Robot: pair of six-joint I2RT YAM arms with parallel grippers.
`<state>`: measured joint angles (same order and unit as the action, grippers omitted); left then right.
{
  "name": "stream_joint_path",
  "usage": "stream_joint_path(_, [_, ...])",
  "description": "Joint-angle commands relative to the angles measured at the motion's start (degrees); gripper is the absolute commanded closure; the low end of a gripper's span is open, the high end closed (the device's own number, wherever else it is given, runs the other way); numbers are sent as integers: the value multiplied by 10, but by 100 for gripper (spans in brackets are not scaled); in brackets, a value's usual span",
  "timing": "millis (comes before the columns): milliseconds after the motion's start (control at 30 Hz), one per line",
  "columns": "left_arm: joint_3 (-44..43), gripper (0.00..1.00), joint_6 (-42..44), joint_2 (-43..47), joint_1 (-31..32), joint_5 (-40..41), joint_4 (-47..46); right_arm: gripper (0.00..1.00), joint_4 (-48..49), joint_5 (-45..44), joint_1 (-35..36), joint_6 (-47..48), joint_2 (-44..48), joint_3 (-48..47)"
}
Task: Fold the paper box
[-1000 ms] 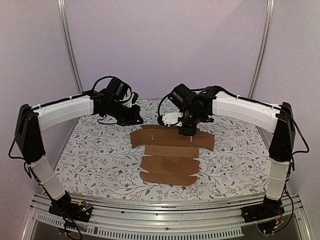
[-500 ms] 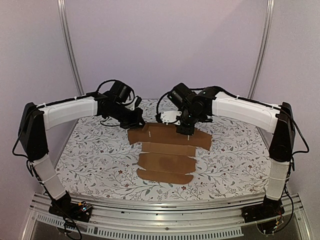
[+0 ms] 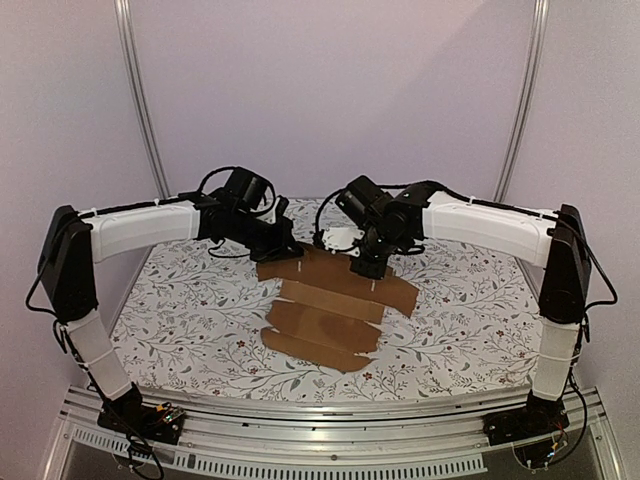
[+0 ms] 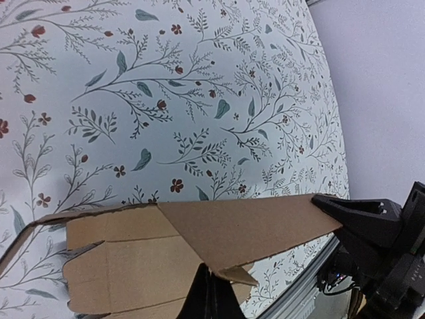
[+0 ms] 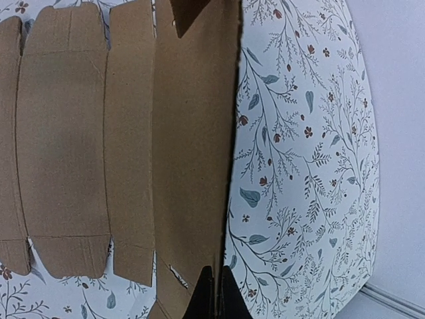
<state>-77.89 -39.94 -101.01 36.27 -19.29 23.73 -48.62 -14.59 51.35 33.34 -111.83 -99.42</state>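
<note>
left gripper: jaws pinched tight on the paper box, at the sheet's 11 o'clock corner; that flap is tilted up off the cloth.
paper box: plain brown die-cut sheet, its far panel bent up off the cloth, the rest still flat. It lies mid-table on the floral tablecloth, slightly skewed, with its stacked panels running toward 6 o'clock.
right gripper: jaws closed hard on the sheet's far edge at about 1 o'clock, near the left gripper.

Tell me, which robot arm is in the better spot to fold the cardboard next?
Probably the right. The right gripper pinches the cardboard near the right end of the back edge, so it could swing that panel over. The left gripper only holds a corner.
</note>
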Motion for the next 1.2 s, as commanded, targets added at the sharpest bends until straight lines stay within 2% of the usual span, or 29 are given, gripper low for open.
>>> stream_joint_path(0, [7, 100, -31, -14, 7, 9, -53, 100, 14, 41, 6, -23, 31, 29])
stream_joint_path(300, [13, 100, -55, -24, 11, 12, -96, 100, 25, 50, 10, -44, 52, 52])
stream_joint_path(533, [36, 100, -28, -2, 11, 31, -50, 100, 29, 35, 2, -54, 36, 44])
stream_joint_path(700, [75, 100, 0, 39, 10, 76, -13, 100, 27, 27, -12, -56, 28, 43])
stream_joint_path(1167, [153, 100, 26, 78, 6, 152, 9, 100, -14, 136, -60, -81, 0, 27])
